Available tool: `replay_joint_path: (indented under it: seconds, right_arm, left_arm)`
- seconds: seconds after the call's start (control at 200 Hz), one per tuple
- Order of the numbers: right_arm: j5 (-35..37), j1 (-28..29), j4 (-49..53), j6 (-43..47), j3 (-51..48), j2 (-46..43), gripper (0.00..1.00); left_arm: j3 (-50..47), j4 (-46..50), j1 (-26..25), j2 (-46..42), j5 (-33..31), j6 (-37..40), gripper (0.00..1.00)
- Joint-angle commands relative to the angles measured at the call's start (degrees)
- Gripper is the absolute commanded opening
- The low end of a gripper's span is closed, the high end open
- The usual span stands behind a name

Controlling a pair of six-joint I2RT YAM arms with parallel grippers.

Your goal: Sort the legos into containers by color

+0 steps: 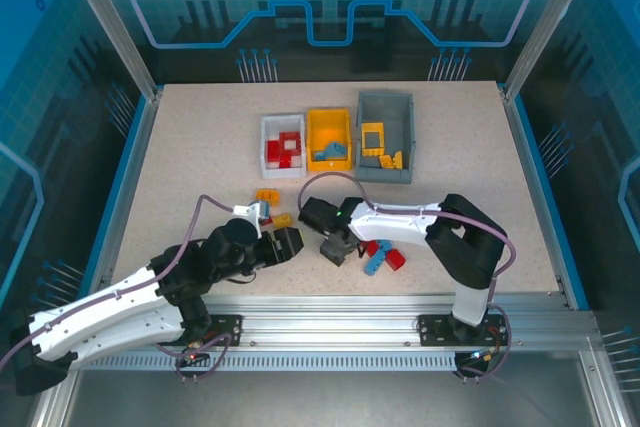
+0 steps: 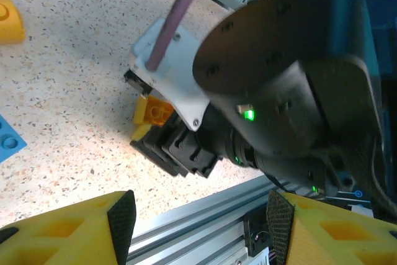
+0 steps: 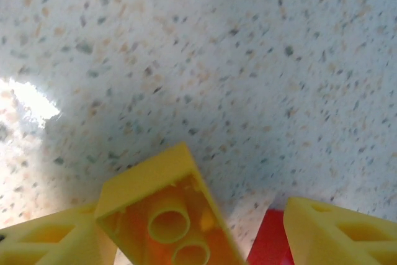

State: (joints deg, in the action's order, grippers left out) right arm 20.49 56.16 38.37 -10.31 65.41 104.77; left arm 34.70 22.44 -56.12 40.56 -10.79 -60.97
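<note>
Three bins sit in a row near the middle of the table's far edge: white bin [image 1: 264, 146] holds red legos [image 1: 286, 150], yellow bin [image 1: 329, 117] holds blue legos [image 1: 331, 153], dark grey bin [image 1: 405, 135] holds yellow legos [image 1: 374, 137]. Left gripper [image 1: 288, 244] [image 2: 201, 228] is well above the table near the near edge, jaws spread wide with nothing between them. Right gripper [image 1: 333, 250] [image 3: 192, 215] is just beside it, pointing down. A tilted yellow brick [image 3: 164, 215] [image 2: 156, 112] sits between its fingers, against one finger [image 3: 43, 240]; a gap shows to the other, and it is unclear whether the brick is clamped. A red piece [image 3: 267, 249] lies in that gap. A loose blue brick [image 1: 375, 262] and red brick [image 1: 395, 259] lie under the right arm near the near edge. Two orange-yellow bricks [image 1: 267, 195] lie just beyond the left gripper.
</note>
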Motion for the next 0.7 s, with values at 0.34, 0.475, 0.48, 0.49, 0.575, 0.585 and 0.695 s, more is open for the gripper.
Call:
replay_joint_path:
  seconds: [0.34,0.475,0.48,0.49,0.575,0.585,0.695]
  right_arm:
    - [-8.7,-6.1,-3.2,-3.8,-0.5,0.0,0.35]
    - [-7.7,-6.2,-4.0,-5.5,-1.7,-4.0,0.30]
    - [-7.6,-6.2,-4.0,-5.5,-1.6,-4.3,0.30]
    - [-7.4,-6.2,-4.0,-5.6,-1.7,-4.7,0.30]
    - [-4.8,-6.6,-3.4,-6.3,-1.0,-8.4,0.29]
    - [-4.5,-6.7,-3.3,-6.4,-0.9,-8.9,0.29]
    - [-1.5,-10.2,-2.4,-7.7,0.6,-13.5,0.29]
  left_arm:
    - [0.0,-4.6,-0.5,1.8,-0.5,1.4,0.62]
    - [0.0,-5.4,-0.5,2.8,0.0,1.5,0.62]
    - [0.0,-5.5,-0.5,2.9,0.0,1.5,0.62]
    - [0.0,-5.7,-0.5,3.1,0.1,1.5,0.62]
    - [0.3,-7.0,-0.4,4.8,0.9,1.8,0.62]
    - [0.4,-7.2,-0.5,5.1,0.9,1.9,0.62]
    - [1.9,-9.4,-0.5,8.8,1.6,3.3,0.62]
